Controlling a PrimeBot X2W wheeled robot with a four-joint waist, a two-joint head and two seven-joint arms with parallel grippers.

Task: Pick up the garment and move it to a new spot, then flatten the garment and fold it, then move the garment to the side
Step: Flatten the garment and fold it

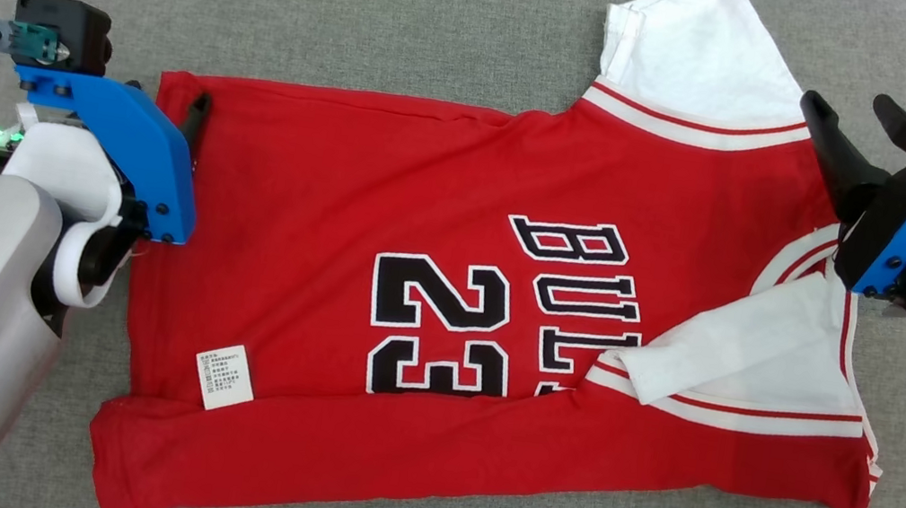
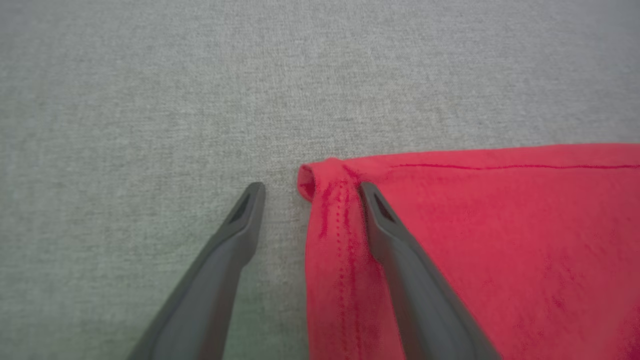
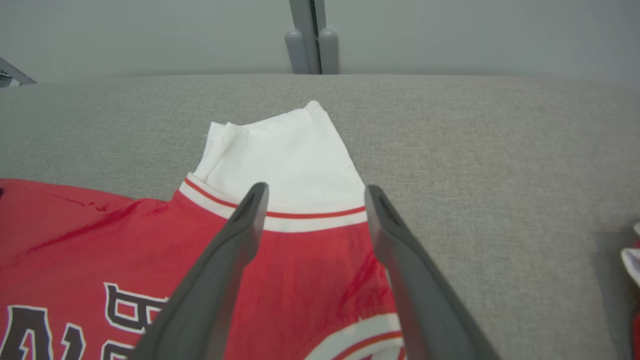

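Observation:
The garment (image 1: 386,216) is a red jersey with black "23" lettering, spread flat on the grey table with its near strip folded up over the front. One white sleeve (image 1: 702,57) sticks out at the far side. The other sleeve (image 1: 747,346) lies folded onto the chest. My left gripper (image 1: 176,110) is open at the garment's far left hem corner (image 2: 320,175), one finger over the red cloth (image 2: 500,240) and one over bare table. My right gripper (image 1: 849,108) hangs open above the shoulder, its fingers framing the far sleeve (image 3: 285,155) and holding nothing.
Grey fabric table (image 1: 365,4) surrounds the garment, with room on the far and left sides. A white care label (image 1: 224,377) lies just beyond the folded strip. In the right wrist view the table's far edge meets a grey wall with a post (image 3: 310,40).

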